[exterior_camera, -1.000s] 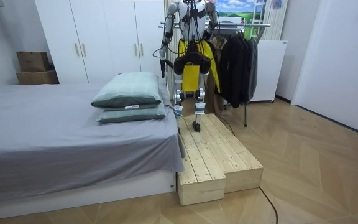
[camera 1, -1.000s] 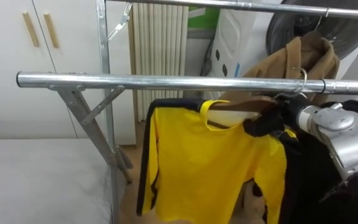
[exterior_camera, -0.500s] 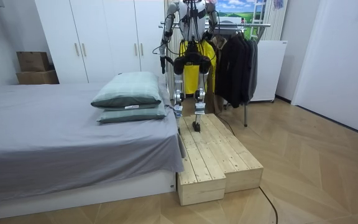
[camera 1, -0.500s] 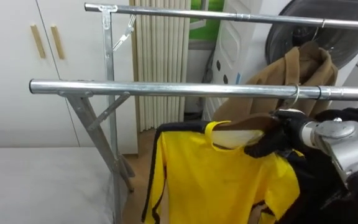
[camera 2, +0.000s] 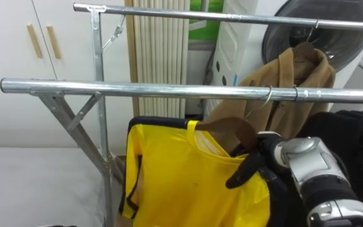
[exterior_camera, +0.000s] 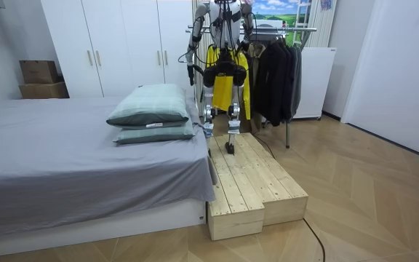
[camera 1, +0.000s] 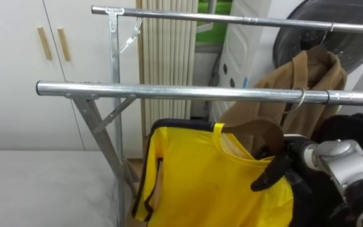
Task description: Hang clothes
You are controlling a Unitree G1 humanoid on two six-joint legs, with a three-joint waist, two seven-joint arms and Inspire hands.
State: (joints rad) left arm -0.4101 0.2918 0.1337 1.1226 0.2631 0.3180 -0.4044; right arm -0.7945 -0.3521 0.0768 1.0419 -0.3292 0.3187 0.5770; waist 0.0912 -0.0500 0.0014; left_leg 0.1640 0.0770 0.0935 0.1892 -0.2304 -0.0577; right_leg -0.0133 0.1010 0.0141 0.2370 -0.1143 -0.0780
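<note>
A yellow shirt [camera 1: 200, 180] with dark trim hangs on a wooden hanger [camera 1: 263, 130]. The hanger's metal hook [camera 1: 301, 99] sits over the near steel rail [camera 1: 169, 92] of the clothes rack. My right hand [camera 1: 271, 173] is just below the hanger's right end, against the shirt's shoulder. Its dark fingers [camera 2: 241, 171] stretch down and left, off the hanger, so the hand is open. In the room view I stand on a wooden platform [exterior_camera: 253, 182] facing the rack, with my left hand [exterior_camera: 189, 72] low at my side, too small to read.
A tan coat [camera 1: 307, 75] hangs on the far rail [camera 1: 232, 19]. Dark clothes [camera 1: 358, 129] crowd the rail's right end. The rack's slanted leg [camera 1: 99, 135] stands at left above the grey bed [camera 1: 36, 186]. White wardrobe doors [camera 1: 17, 63] lie behind.
My right hand has let go of the hanger and dropped below it, its fingers straightening. The shirt now hangs from the rail by its own hook. The view has shifted slightly.
</note>
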